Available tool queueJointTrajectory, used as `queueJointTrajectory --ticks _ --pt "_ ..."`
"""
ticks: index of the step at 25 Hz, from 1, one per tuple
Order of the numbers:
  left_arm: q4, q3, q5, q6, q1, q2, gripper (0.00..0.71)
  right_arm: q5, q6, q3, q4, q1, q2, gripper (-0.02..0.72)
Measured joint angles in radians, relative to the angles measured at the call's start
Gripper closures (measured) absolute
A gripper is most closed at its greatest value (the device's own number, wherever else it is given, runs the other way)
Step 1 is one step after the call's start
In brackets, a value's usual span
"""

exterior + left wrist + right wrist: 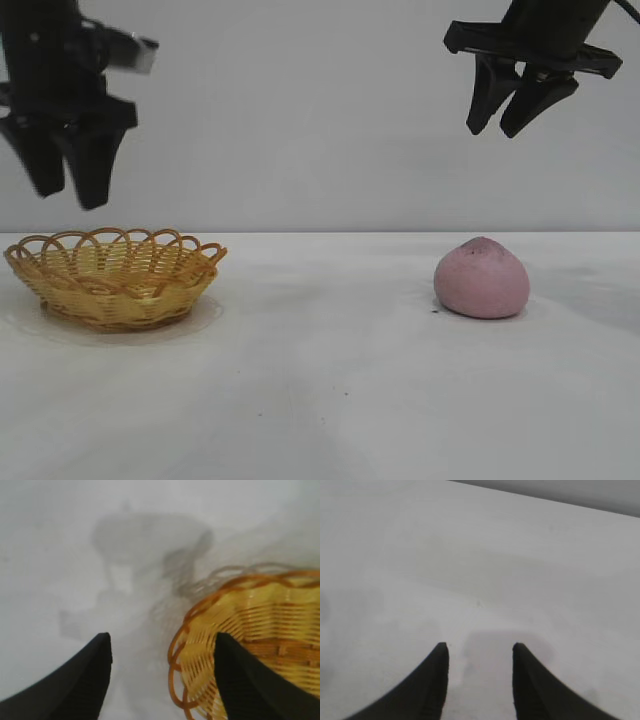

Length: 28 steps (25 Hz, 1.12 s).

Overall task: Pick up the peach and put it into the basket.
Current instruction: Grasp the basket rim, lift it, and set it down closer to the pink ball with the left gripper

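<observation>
The peach [482,278] sits on the table [330,380] well right of the wicker basket [112,277], the right gripper [518,112] poised above bare table, jaws apart, while the left gripper [68,170] hangs open over the basket's left rim

Right gripper [480,647] over bare table

Two dark, curved fingers [432,680] rose from the lower edge of the frame, parted with a clear gap and nothing between them. The white table [470,555] filled nearly the whole picture; a faint grey shadow lay between and just above the fingertips. A darker grey band crossed the upper right corner, beyond the table's far edge.
</observation>
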Motion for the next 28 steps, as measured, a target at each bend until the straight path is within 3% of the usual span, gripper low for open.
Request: queueJointTrajectory --ticks 2,5,8,10,14,15,17,18,21,28 --pt "0.0 0.0 0.009 0.006 0.002 0.018 0.269 0.006 0.0 0.0 0.0 0.0 0.0 0.444" --pt "-0.018 0.0 0.015 0.024 0.002 0.05 0.373 0.011 0.0 0.0 0.0 0.0 0.0 0.444" --pt "-0.056 -0.001 0.024 0.031 0.002 0.085 0.562 0.011 0.0 0.0 0.0 0.0 0.0 0.444" --pt "-0.082 -0.008 0.028 0.022 0.004 0.085 0.641 0.013 0.0 0.0 0.0 0.0 0.0 0.444" --pt "-0.171 -0.008 0.025 -0.065 0.004 0.078 0.63 0.019 0.0 0.0 0.0 0.0 0.0 0.444" --pt "-0.216 -0.008 0.012 -0.081 0.004 0.073 0.672 0.019 0.0 0.0 0.0 0.0 0.0 0.444" --pt "-0.317 -0.008 -0.01 -0.093 0.004 0.059 0.655 0.021 0.0 0.0 0.0 0.0 0.0 0.444" --pt "-0.376 -0.008 -0.02 -0.101 0.004 0.05 0.71 0.023 0.0 0.0 0.0 0.0 0.0 0.444" --pt "-0.531 0.006 -0.053 -0.111 0.004 0.035 0.71 0.033 0.0 0.0 0.0 0.0 0.0 0.444" --pt "-0.82 0.264 -0.202 -0.032 -0.001 -0.022 0.71 0.037 0.0 0.0 0.0 0.0 0.0 0.444"
